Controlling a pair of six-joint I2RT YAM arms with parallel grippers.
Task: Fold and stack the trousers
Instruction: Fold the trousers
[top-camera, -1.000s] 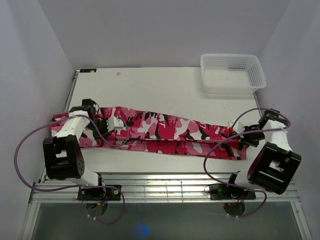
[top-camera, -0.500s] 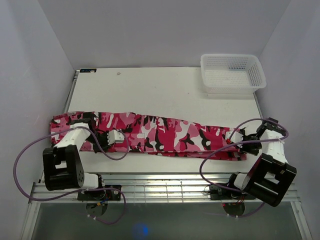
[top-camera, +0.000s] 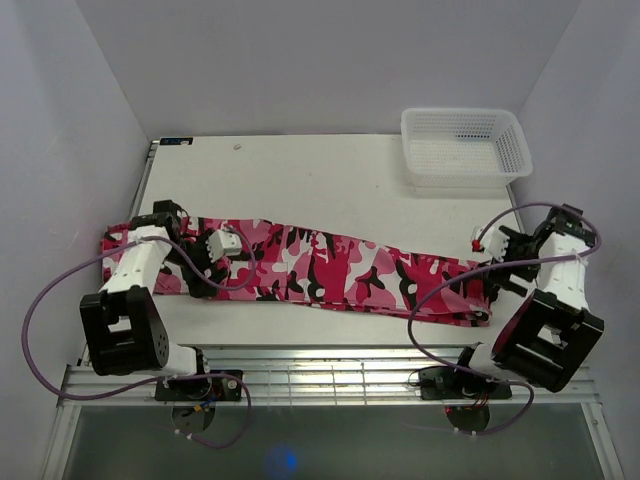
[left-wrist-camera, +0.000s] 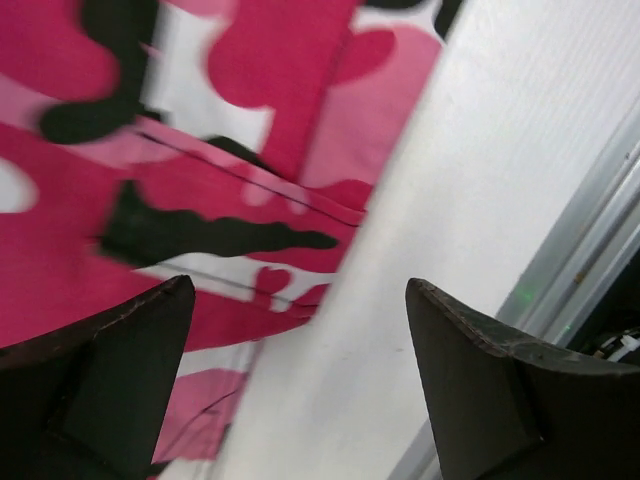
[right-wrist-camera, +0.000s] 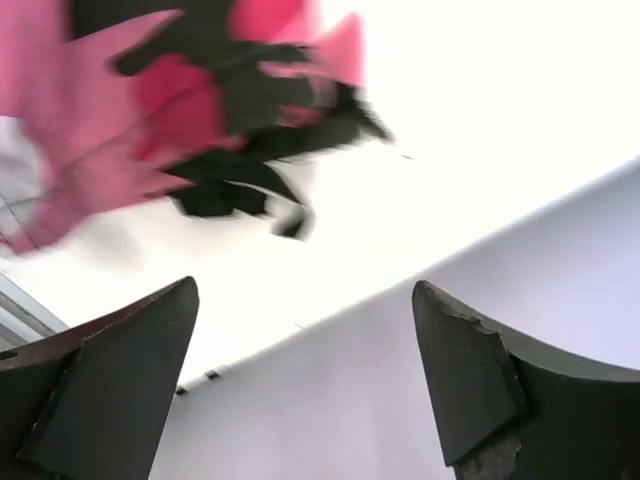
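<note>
The left fingers (left-wrist-camera: 120, 370) are standing wide apart with nothing between them, hovering low over the near hem of the trousers (left-wrist-camera: 200, 150), where the camouflage cloth is meeting the bare white surface (left-wrist-camera: 480, 200). One finger is hanging over the print, the other over the bare white. From above, those left fingers (top-camera: 215, 248) are pointing in over the left part of the cloth.

The right fingers (right-wrist-camera: 120, 380) are spread wide as well and are gripping nothing. The end of the trousers (right-wrist-camera: 170, 100) is showing beyond their tips, blurred. In the overhead view the right fingers (top-camera: 492, 250) are sitting just beside the right end of the cloth, without touching it as far as I can tell.

The trousers (top-camera: 330, 265) are lying flat in one long band across the near half of the surface (top-camera: 320, 180), running from its left edge to the right arm. A white mesh basket (top-camera: 465, 176) is sitting at the far right corner, well apart from the cloth.
</note>
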